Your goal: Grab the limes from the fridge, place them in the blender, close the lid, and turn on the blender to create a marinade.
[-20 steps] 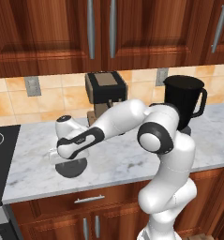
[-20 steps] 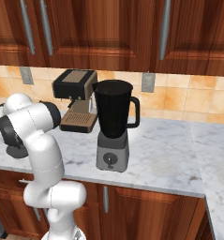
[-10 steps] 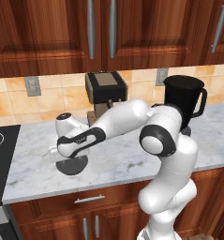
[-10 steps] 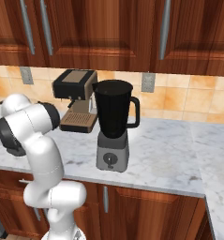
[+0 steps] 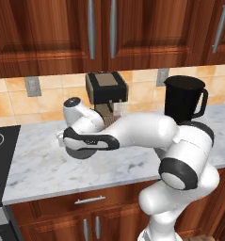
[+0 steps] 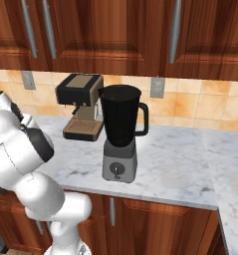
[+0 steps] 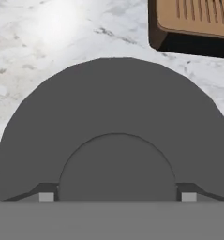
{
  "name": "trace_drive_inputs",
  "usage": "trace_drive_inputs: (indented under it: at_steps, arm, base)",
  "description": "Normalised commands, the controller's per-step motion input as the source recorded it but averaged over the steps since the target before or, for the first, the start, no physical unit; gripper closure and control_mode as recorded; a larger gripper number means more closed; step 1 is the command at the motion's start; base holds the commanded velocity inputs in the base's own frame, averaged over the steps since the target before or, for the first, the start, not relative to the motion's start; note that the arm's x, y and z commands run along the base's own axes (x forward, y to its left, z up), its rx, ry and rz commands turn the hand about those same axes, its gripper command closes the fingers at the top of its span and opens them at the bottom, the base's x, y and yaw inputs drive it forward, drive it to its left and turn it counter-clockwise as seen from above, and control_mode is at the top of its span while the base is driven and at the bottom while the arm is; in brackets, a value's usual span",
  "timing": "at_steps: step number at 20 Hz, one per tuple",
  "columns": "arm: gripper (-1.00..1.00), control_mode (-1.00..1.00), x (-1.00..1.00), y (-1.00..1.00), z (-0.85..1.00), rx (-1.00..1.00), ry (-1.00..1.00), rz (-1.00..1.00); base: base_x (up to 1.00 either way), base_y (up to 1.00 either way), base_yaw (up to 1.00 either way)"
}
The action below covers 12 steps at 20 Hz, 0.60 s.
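Note:
The lid (image 7: 113,117), a flat round dark-grey disc with a raised centre ring, is held in my gripper above the marble counter (image 5: 43,164) left of the coffee machine. My gripper (image 7: 117,197) hangs straight over it, closed on it, one fingertip (image 7: 46,196) on each side of the centre ring. In the left base view the hand (image 5: 76,136) covers most of the lid (image 5: 82,154). The blender (image 6: 121,129), a black jar on a grey base with one knob, stands uncovered to the right. The limes and the fridge are out of view.
A brown-and-black coffee machine (image 5: 107,92) stands against the tiled wall just behind the hand; its drip tray (image 7: 193,21) shows beyond the lid. A black stovetop (image 5: 0,160) borders the counter on the left. Wooden cabinets hang overhead.
The hand has risen and moved toward the coffee machine. The jaws have closed on the lid's centre ring and the lid has risen with the hand.

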Motion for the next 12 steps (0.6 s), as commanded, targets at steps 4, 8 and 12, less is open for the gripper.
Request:
trace_drive_inputs:
  at_steps: [4,8,12]
  arm:
    - [1.00,-1.00,-0.47,-0.79,1.00,0.04,-0.11,-0.08]
    - [1.00,-1.00,-0.45,-0.83,1.00,0.06,-0.13,-0.08]
    - [1.00,-1.00,-0.03,-0.92,1.00,0.04,-0.19,-0.12]
  base:
    - [0.00,0.00,0.00]
    - [0.00,0.00,0.00]
    - [0.00,0.00,0.00]
